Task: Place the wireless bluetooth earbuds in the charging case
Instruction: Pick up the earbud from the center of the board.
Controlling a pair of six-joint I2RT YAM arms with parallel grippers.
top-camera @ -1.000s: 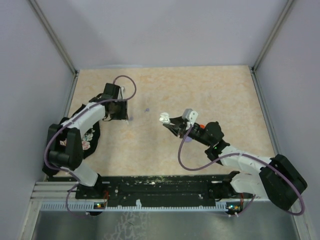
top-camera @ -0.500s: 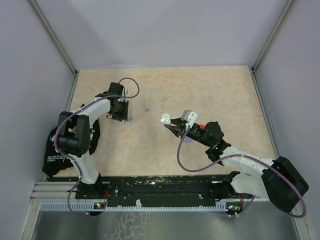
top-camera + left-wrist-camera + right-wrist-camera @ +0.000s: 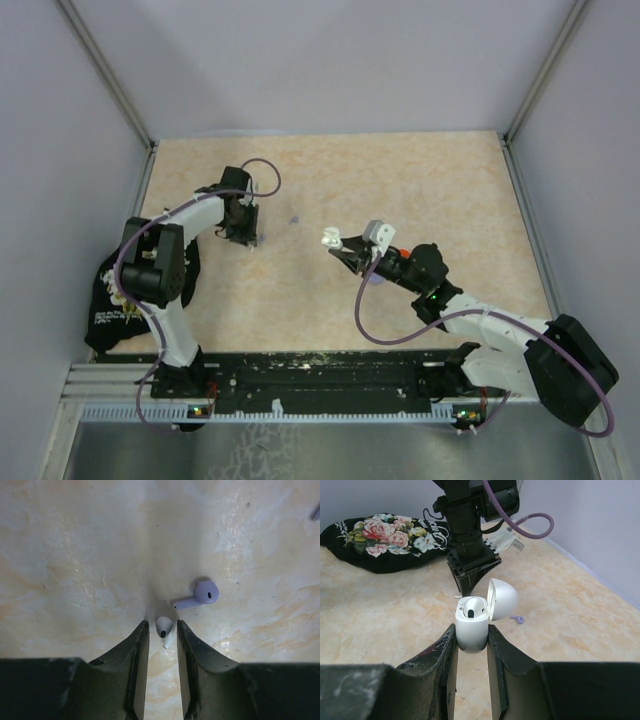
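The left claw (image 3: 162,624) points down at the tabletop (image 3: 75,555), its jaws narrowly spread either side of one white earbud (image 3: 164,628) lying there. Slim gaps seem to show on both sides, though the view is tight. One lilac earbud (image 3: 201,593) lies just beside it at 1 o'clock. A lilac sliver (image 3: 316,513) at the 2 o'clock edge of the left wrist view may be another.

The right claw (image 3: 471,629) is clamped on one white case (image 3: 470,634), held upright above the tabletop. Its lid (image 3: 502,599) is flipped open toward 2 o'clock. A second white earbud (image 3: 471,608) sits inside. One black floral bag (image 3: 385,540) lies at 10 o'clock in the right wrist view.
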